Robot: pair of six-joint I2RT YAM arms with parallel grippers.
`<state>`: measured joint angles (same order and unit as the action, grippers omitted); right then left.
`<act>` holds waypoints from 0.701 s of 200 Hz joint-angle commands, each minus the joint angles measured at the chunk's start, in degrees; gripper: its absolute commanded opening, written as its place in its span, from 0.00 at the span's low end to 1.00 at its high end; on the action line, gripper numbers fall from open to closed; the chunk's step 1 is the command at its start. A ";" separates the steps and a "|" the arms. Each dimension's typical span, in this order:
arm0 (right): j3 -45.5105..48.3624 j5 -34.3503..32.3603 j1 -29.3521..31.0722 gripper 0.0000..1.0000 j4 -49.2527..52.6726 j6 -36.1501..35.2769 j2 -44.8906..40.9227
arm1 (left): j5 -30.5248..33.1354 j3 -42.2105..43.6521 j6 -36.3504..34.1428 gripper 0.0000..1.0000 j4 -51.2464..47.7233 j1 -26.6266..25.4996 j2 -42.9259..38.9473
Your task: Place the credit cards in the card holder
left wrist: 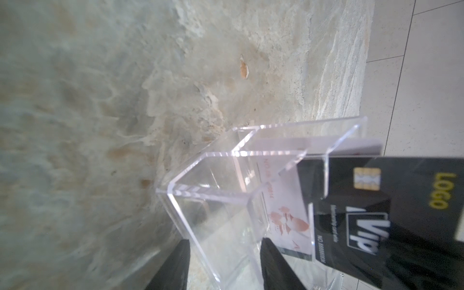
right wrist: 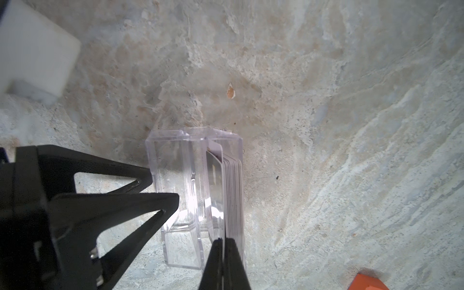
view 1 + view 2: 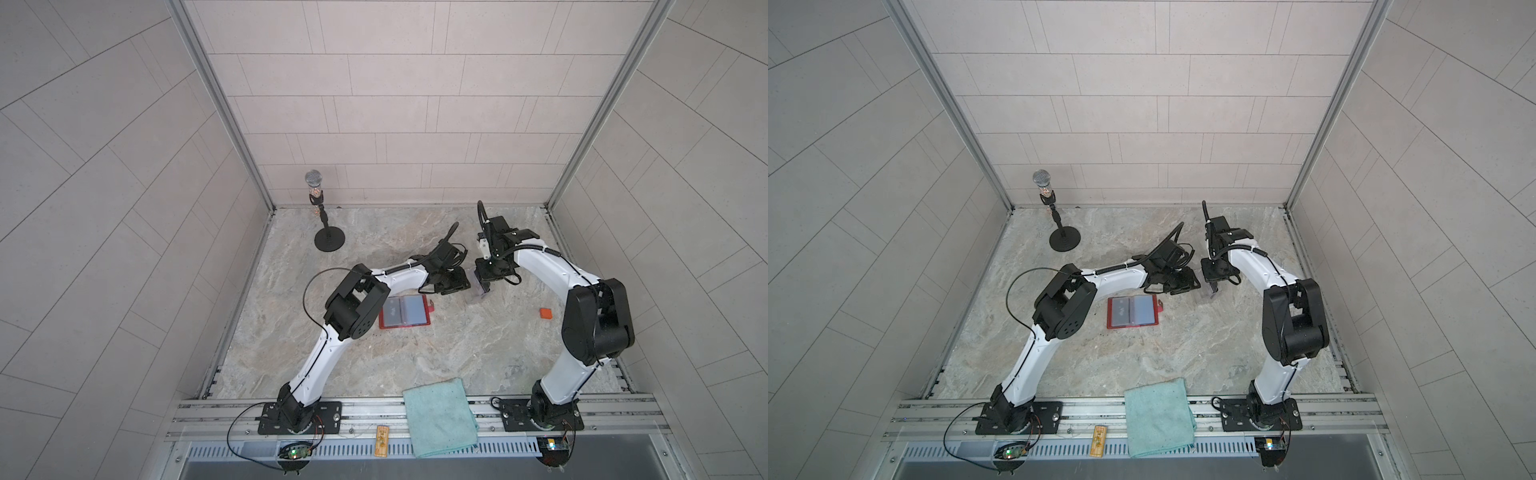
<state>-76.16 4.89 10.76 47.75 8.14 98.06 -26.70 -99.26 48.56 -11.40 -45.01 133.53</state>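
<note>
The card holder (image 3: 405, 312) (image 3: 1133, 311) lies open on the stone table, a card showing in the left clear sleeve. To its right stands a small clear plastic box (image 3: 477, 296) (image 1: 213, 200) (image 2: 175, 200) holding a stack of credit cards (image 2: 233, 195). My left gripper (image 1: 226, 241) (image 2: 163, 190) (image 3: 461, 286) has a finger on each side of the box's empty end and is shut on it. My right gripper (image 2: 222, 239) (image 3: 483, 289) is shut on the edge of the black credit card (image 1: 376, 213) (image 2: 214, 175), which stands at the front of the stack. Behind it is a white card with a red flower (image 1: 283, 218).
A microphone on a round stand (image 3: 326, 232) is at the back left. An orange block (image 3: 545, 313) (image 2: 366, 282) lies right of the box. A teal cloth (image 3: 440, 415) and a small wooden piece (image 3: 381, 446) sit on the front rail.
</note>
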 commanded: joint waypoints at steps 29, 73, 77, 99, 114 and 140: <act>-0.40 -1.83 -1.56 0.00 1.65 0.19 -2.88 | -0.22 1.97 -0.92 0.52 -3.60 0.62 0.38; 0.55 5.84 -4.14 0.00 0.62 0.98 -6.24 | -3.03 -0.55 -2.75 0.61 -3.95 0.58 -1.71; 0.64 6.38 -4.32 0.00 0.47 1.09 -6.56 | -3.26 -0.99 -3.10 0.62 -4.25 0.56 -1.97; 1.18 9.40 -5.29 0.00 0.07 1.89 -8.33 | -4.83 -3.33 -4.82 0.65 -5.86 0.60 -2.96; 1.35 10.83 -5.69 0.00 0.08 2.31 -9.14 | -4.74 -4.20 -5.90 0.66 -7.28 0.60 -3.72; 1.71 13.09 -5.77 0.00 0.08 2.82 -9.73 | -3.49 -3.27 -7.51 0.66 -8.96 0.74 -5.57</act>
<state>-75.48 14.48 5.13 47.53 10.11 89.93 -30.63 -101.69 44.03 -16.78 -44.64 132.25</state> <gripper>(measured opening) 0.048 0.658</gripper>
